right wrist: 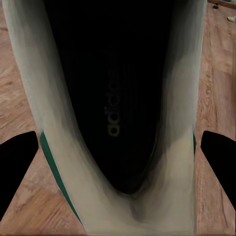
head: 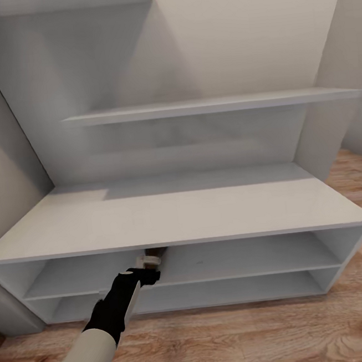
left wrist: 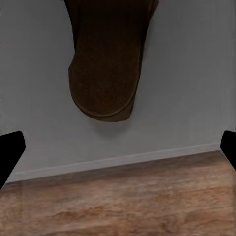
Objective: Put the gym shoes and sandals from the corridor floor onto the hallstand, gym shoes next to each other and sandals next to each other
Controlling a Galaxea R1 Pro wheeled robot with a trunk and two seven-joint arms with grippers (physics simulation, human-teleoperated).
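Cream-white leather fills the space between the fingers of my right hand (right wrist: 118, 162): a gym shoe (right wrist: 118, 196) seen from above, its dark insole printed with "adidas" in pale letters and a green stripe down its side. My fingers stand wide on either side of it, and I cannot tell whether they actually grip it or only frame it; wood-plank corridor floor (right wrist: 216, 88) shows around it, so I judge this shoe is not yet on the rack.

My left hand (left wrist: 118, 147) is spread open and holds nothing. Just beyond its fingertips a dark brown sandal (left wrist: 105, 64) lies sole-down on a pale grey shelf, its rounded end toward me and inside the shelf's front edge.

From my head, my left arm reaches into the upper open shelf of the hallstand (head: 173, 215), under the bench top. One sandal looks placed; the other sandal and both sneakers are left, as far as I can see.
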